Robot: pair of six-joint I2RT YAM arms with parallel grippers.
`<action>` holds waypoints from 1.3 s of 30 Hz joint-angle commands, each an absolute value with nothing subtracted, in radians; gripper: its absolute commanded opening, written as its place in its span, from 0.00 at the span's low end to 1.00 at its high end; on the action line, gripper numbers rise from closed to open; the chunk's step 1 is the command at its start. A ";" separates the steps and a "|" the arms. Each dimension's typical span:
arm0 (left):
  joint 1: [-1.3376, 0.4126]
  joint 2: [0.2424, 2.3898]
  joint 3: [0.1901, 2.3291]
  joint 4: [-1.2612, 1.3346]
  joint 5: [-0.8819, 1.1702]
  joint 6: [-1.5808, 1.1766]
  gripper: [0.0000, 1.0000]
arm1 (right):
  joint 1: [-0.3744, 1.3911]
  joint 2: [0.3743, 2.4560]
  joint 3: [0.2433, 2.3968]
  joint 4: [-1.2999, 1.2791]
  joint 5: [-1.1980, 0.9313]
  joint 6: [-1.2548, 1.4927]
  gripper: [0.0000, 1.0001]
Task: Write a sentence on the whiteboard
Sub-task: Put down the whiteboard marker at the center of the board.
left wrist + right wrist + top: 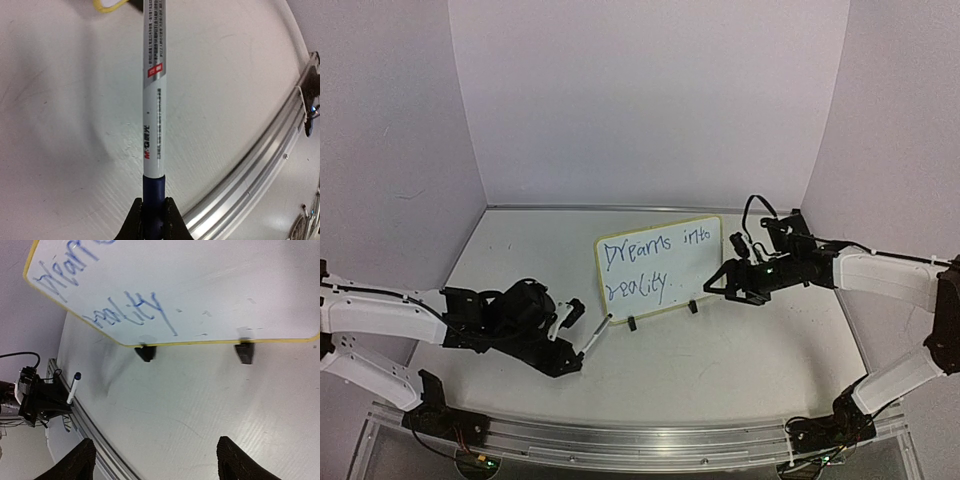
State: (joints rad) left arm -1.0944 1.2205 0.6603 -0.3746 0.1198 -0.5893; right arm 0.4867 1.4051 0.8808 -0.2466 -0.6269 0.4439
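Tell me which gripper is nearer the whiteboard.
Right. The right gripper sits open just off the whiteboard's lower right edge; the left gripper, clamping a marker, lies farther off, beyond the board's lower left corner.

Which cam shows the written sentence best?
Top external: both lines of the sentence read whole on the whiteboard. Right wrist crops the top line and shows "reality" askew. Left wrist shows no writing, only the marker held in the left claw.

Three plain pale-lilac wall panels (650, 100) enclose a matte white tabletop (720, 370) at the back and both sides. A ribbed silver aluminium rail (650, 445) runs along its near edge, under soft, even light
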 commanded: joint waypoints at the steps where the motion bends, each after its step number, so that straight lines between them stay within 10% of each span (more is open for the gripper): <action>1: -1.014 1.221 0.635 -0.429 -0.001 -0.710 0.00 | 0.399 1.378 0.870 -0.325 -0.497 0.408 0.79; 25: -0.446 1.619 0.893 -0.305 0.039 -0.368 0.04 | 0.331 1.261 0.878 -0.328 -0.167 0.358 0.80; 39: -0.385 1.641 0.942 -0.264 0.034 -0.344 0.68 | 0.330 1.247 0.862 -0.272 -0.071 0.307 0.84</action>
State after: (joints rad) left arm -0.4024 1.6676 0.9115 -0.2939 0.0490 -0.3609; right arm 0.3359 1.2814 0.8722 -0.3273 -0.1216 0.3442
